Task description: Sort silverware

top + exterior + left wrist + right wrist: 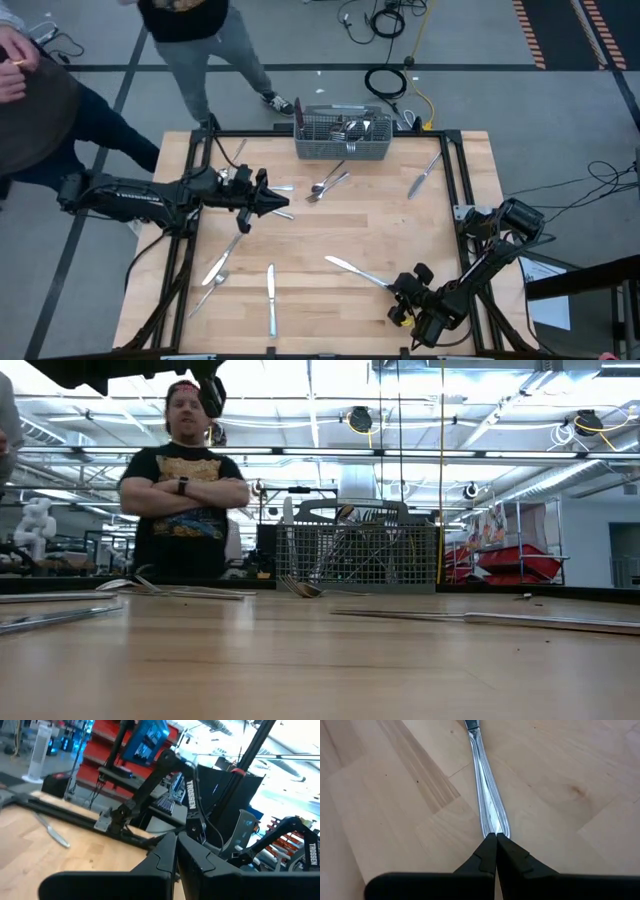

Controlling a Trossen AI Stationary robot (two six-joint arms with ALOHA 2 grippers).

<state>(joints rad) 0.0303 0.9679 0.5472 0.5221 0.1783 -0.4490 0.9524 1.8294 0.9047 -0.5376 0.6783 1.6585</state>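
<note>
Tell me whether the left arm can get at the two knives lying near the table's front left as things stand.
Probably yes. The left gripper, fingers shut, hangs over the table's left-middle, and the two knives lie on bare wood nearer the front with nothing over them. The right gripper is off to the right.

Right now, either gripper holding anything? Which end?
Right gripper is shut on nothing, its tips just at the end of the knife's handle. Left gripper is shut with nothing between its fingers.
</note>
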